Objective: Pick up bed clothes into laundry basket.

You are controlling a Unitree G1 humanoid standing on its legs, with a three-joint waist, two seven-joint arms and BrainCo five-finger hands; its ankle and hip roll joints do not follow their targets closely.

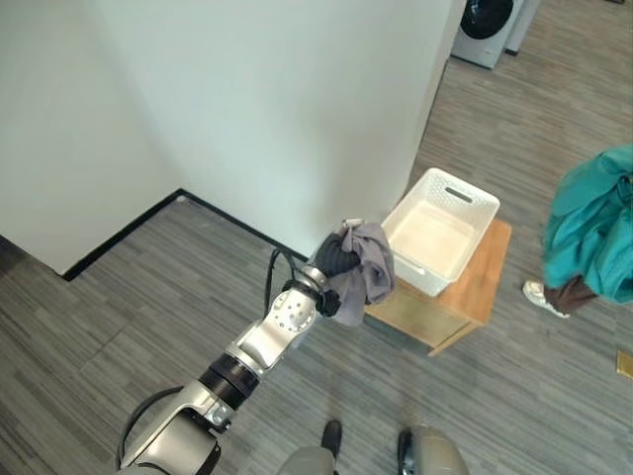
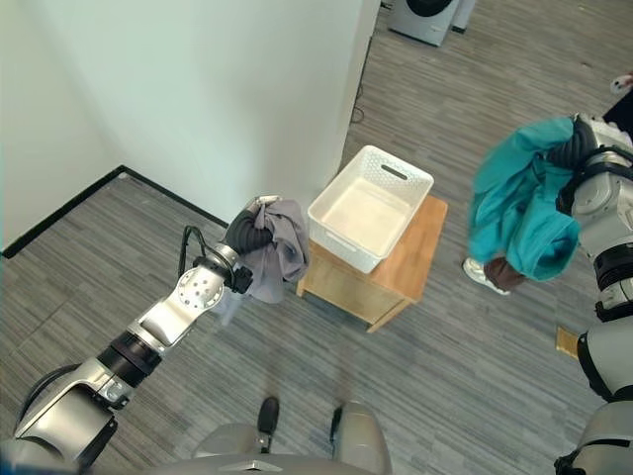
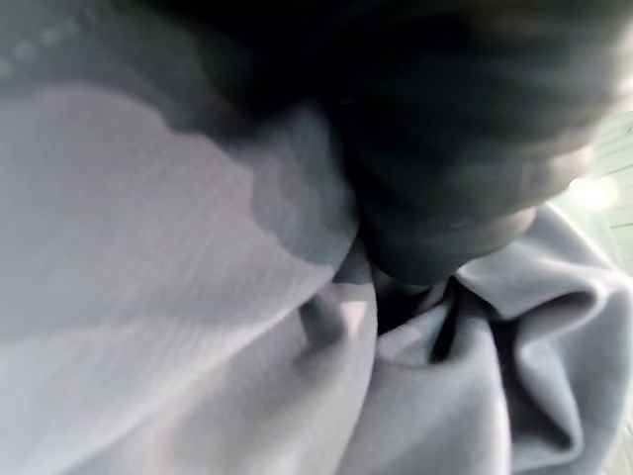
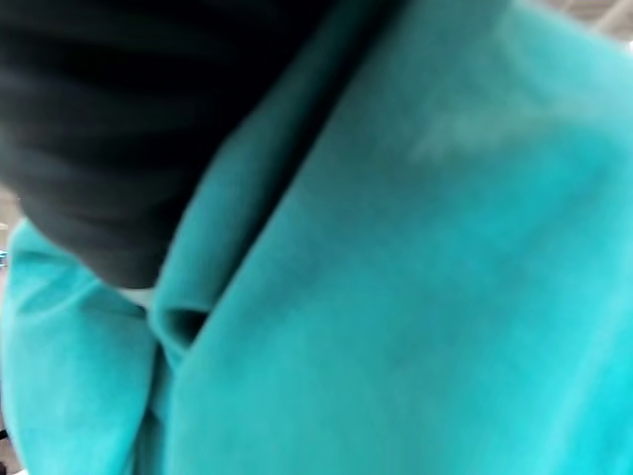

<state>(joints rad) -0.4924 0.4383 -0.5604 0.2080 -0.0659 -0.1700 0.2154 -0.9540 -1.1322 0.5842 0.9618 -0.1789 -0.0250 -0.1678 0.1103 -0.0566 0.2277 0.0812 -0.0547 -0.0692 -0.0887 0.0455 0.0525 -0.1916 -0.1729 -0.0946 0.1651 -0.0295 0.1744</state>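
Observation:
My left hand (image 2: pixel 247 235) is raised beside the white wall, shut on a bunched grey cloth (image 2: pixel 284 249) that hangs off it just left of the white laundry basket (image 2: pixel 336 240). The left wrist view shows the grey cloth (image 3: pixel 198 297) pressed close against the hand's dark cover. The basket holds nothing and stands on a low wooden table (image 2: pixel 420 259). My right hand (image 2: pixel 574 148) is up at the right, shut on a teal garment (image 2: pixel 519 213) that dangles over the floor, right of the basket. That teal garment (image 4: pixel 415 297) drapes across the right wrist view.
A white wall corner (image 1: pixel 297 119) rises directly behind the basket and my left hand. A washing machine (image 1: pixel 485 25) stands far back. A person's white shoe (image 2: pixel 483 275) shows under the teal garment. Grey plank floor (image 1: pixel 148 297) lies open to the left.

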